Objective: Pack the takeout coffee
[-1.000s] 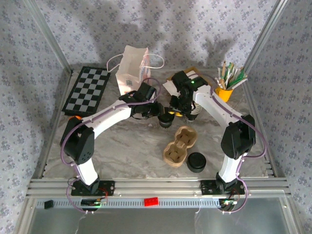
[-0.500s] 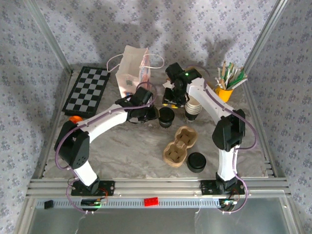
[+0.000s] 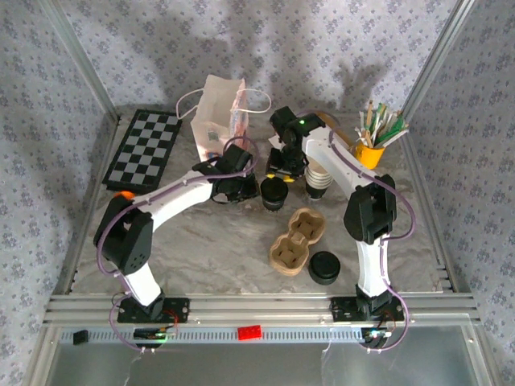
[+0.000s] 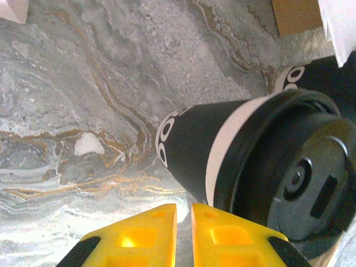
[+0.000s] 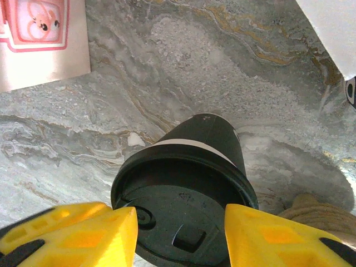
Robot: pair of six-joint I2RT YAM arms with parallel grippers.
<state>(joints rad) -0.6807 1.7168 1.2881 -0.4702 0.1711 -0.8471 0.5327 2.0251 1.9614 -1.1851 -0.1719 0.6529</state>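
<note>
Under both my hands the marble table [image 3: 201, 241] has its widest open room on the near side of my left gripper [image 4: 184, 210], bare stone from my fingers back to the rail. The far edge is crowded. Beyond that gripper stands the white paper bag [image 3: 216, 112], upright, and past the bag's outer side the checkerboard [image 3: 145, 149] lies along the table's left edge. Nearer to me than my right gripper [image 5: 179, 219] sits the pulp cup carrier [image 3: 296, 240], with a low black round thing [image 3: 324, 267] just beside its near end, lid or cup I cannot tell. The takeout coffee cup [image 5: 189, 167], black with a white band and a black lid, stands on the stone between my two hands. My right fingers [image 5: 83, 225] are about half open, both at the far side of its lid; whether the pads touch the rim I cannot tell. My left fingers [image 4: 144, 236] are pressed almost together on nothing, with the cup's wall just ahead and to their right.
</note>
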